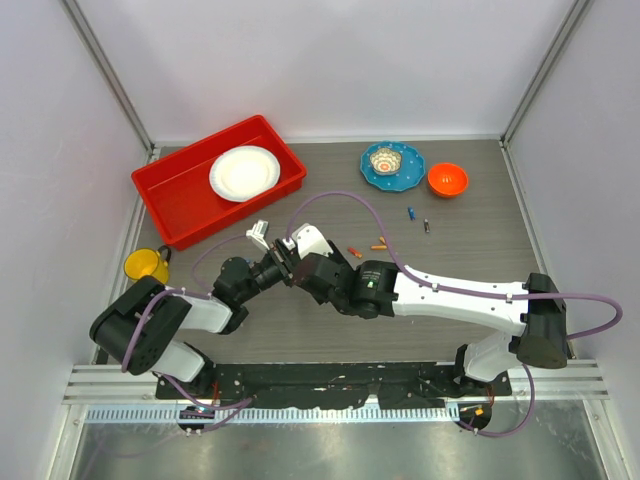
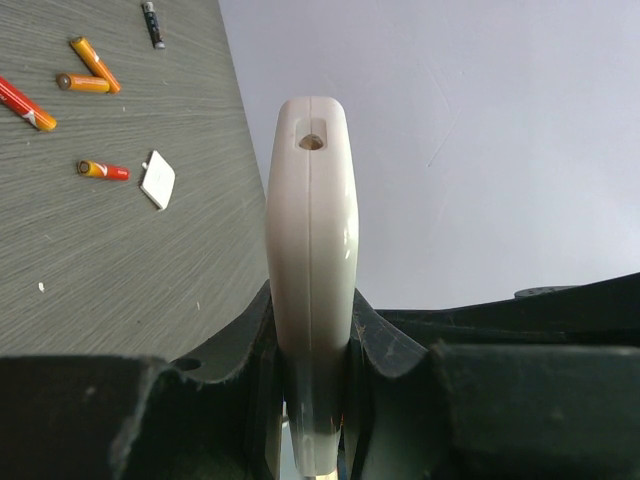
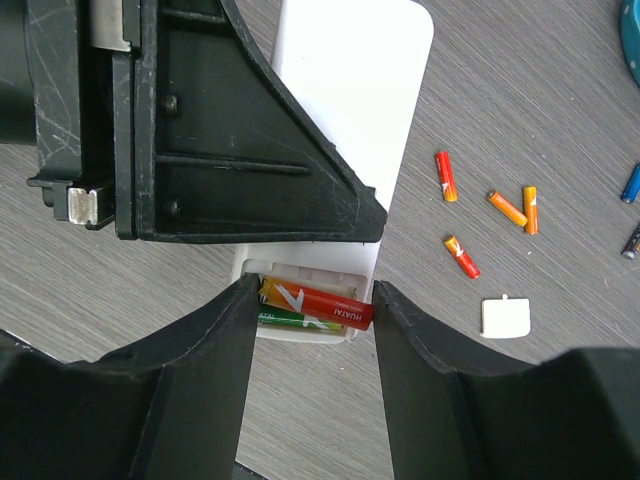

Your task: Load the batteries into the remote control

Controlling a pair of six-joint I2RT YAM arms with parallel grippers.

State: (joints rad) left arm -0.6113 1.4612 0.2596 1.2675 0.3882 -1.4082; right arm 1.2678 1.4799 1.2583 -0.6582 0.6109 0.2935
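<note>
The remote control [image 3: 350,110] lies back-up above the middle of the table [image 1: 470,250], its battery compartment open at the end nearest the right wrist camera. Two cells sit in that compartment. A red-orange battery [image 3: 318,305] lies slightly askew on top, and a green battery [image 3: 283,319] is beside and partly under it.

The right gripper [image 3: 315,290] stands partway spread, with one fingertip at each end of the red-orange battery. It cannot be told whether the tips press on the battery or merely bracket it. The left gripper [image 2: 312,305] is pinched tight on the remote's body, holding it edge-on between its pads.

Just beside the remote a small white battery cover [image 3: 506,316] lies flat on the table. Near it are several loose batteries [image 3: 461,256] in orange and red, with a blue one and a dark one farther off.

At the back left a red tray [image 1: 180,205] holds a white plate [image 1: 244,172], which has nothing on it. At the back right a teal plate [image 1: 408,172] carries a small bowl [image 1: 385,160], whose contents cannot be made out. An orange bowl [image 1: 447,179] stands just beside the teal plate. A yellow cup [image 1: 147,266] sits near the tray's near corner, by the left arm.
</note>
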